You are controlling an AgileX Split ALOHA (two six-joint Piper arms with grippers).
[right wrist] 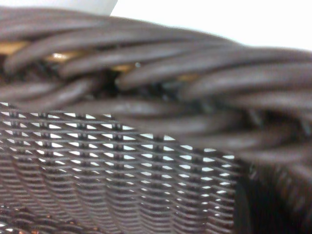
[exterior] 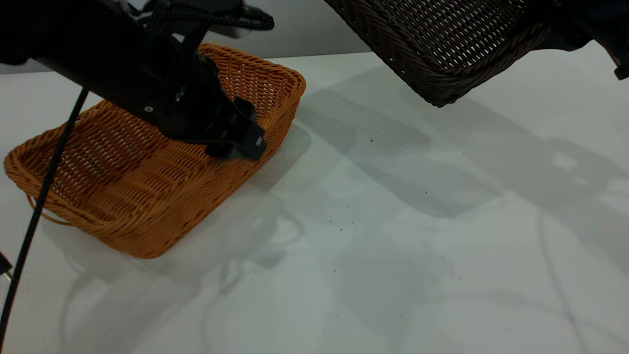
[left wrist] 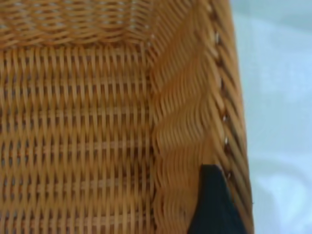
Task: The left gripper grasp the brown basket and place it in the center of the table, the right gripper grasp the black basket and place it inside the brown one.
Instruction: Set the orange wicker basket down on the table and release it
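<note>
The brown basket is at the table's left. My left gripper is closing on the basket's right long wall. In the left wrist view one dark finger lies against the inside of the basket's wall. The black basket hangs tilted in the air at the top right, clear of the table. My right gripper holds it by its right rim. The right wrist view shows the braided rim and mesh floor up close.
The black basket's shadow falls across the white tabletop's middle. A black cable hangs from the left arm past the brown basket's left end, near its loop handle. Small dark specks dot the table.
</note>
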